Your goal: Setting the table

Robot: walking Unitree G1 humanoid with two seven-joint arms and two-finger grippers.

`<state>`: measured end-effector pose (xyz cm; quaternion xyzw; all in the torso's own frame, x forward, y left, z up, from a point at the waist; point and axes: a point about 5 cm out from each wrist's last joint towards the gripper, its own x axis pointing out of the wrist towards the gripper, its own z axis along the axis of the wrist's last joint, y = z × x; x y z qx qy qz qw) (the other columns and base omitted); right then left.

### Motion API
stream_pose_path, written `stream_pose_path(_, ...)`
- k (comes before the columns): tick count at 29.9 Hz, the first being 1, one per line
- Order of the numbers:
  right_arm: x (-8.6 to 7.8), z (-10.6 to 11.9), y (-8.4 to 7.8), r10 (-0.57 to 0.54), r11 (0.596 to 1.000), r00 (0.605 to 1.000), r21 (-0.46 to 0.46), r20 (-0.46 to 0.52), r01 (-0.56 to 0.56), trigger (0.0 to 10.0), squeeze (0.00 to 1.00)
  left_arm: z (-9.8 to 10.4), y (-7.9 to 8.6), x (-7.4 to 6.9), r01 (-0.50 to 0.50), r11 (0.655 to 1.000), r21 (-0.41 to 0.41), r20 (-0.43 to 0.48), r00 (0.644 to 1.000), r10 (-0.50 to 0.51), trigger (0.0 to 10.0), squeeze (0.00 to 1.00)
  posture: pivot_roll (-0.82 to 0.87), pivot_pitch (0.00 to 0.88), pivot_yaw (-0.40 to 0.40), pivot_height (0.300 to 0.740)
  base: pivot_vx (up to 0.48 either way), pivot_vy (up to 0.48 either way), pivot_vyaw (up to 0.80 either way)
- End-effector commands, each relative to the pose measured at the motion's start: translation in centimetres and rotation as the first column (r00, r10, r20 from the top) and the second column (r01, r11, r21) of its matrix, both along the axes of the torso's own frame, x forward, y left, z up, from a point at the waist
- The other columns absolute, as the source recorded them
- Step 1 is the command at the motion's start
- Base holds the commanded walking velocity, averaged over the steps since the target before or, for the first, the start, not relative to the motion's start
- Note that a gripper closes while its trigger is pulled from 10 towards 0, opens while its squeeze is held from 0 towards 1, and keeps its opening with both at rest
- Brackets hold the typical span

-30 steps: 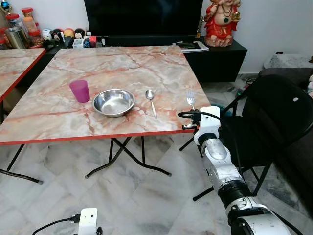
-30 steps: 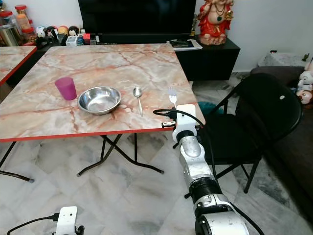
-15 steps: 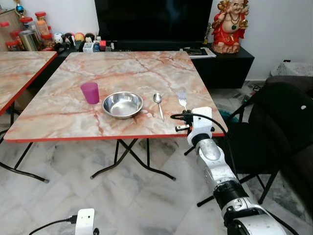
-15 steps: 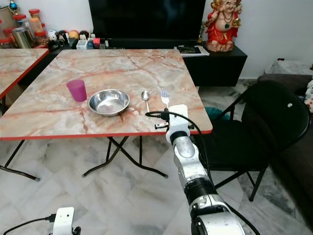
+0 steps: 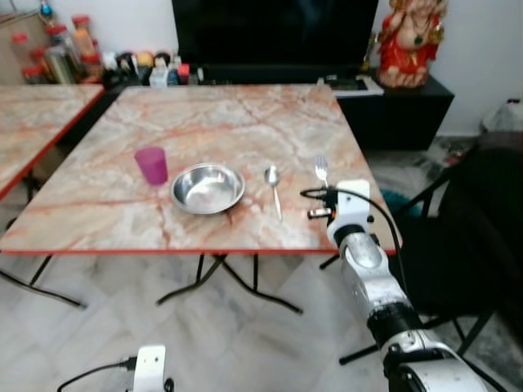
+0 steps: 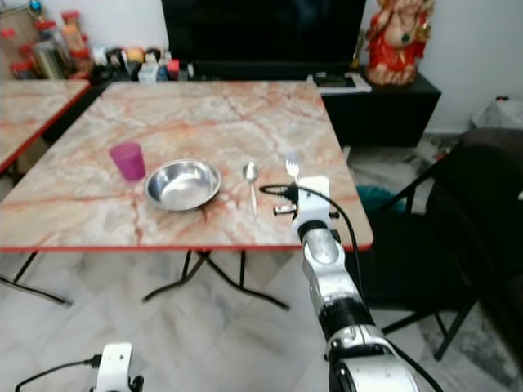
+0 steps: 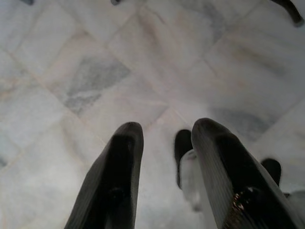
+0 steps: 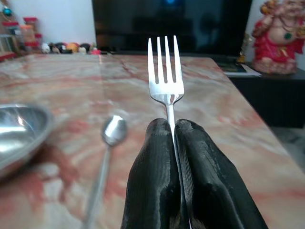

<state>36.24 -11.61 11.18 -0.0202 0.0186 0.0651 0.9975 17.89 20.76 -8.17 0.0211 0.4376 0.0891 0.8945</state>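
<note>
Our right gripper [image 8: 174, 131] clamps a fork [image 8: 165, 71] over the marbled table [image 5: 229, 122]. A spoon [image 5: 274, 184] lies just beside; a television [image 5: 274, 37] stands beyond. Our left gripper [image 7: 162, 143] hangs, fingers apart, above the tiled floor [image 7: 95, 71].

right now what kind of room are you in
Probably a home living and dining room: a big dark television on a low black cabinet, a folding marble-pattern table with a steel bowl, and a black chair.

Home living room: television [image 5: 274, 37], marble-top table [image 5: 221, 122], figurine [image 5: 415, 41].
</note>
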Motion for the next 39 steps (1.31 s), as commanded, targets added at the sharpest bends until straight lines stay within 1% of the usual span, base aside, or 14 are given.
stream_pose_path(1,0.3,0.7,0.6,0.014,1.000,1.000,0.009,0.022,-0.014,10.0,0.00,0.1,0.5,0.0,-0.006,1.000,0.013,-0.004,1.000,0.006,10.0,0.00,-0.02,0.000,-0.016,0.740,0.307,0.000,0.00)
stream_pose_path(10,0.3,0.7,0.5,0.010,1.000,1.000,0.009,0.018,-0.010,10.0,0.00,0.1,0.5,0.0,-0.007,1.000,0.012,-0.005,1.000,0.007,10.0,0.00,-0.02,0.000,-0.016,0.740,0.304,0.000,0.00)
stream_pose_path(20,-0.1,0.2,1.4,0.028,0.999,1.000,0.015,0.003,-0.028,10.0,0.00,0.1,0.5,0.0,-0.009,1.000,0.014,-0.004,1.000,0.009,10.0,0.00,-0.02,0.000,-0.016,0.740,0.305,0.000,0.00)
stream_pose_path(27,-0.2,-0.1,1.6,0.032,0.999,0.999,0.018,-0.010,-0.032,10.0,0.00,0.1,0.5,0.0,-0.011,1.000,0.015,-0.005,1.000,0.011,10.0,0.00,-0.02,0.000,-0.017,0.740,0.295,0.000,0.00)
stream_pose_path(39,-0.1,-0.7,1.9,0.031,0.999,0.998,0.009,-0.046,-0.031,10.0,0.00,-0.1,0.6,-0.5,-0.015,1.000,0.020,-0.016,1.000,0.016,10.0,0.00,0.00,0.000,-0.018,0.740,0.000,0.000,0.00)
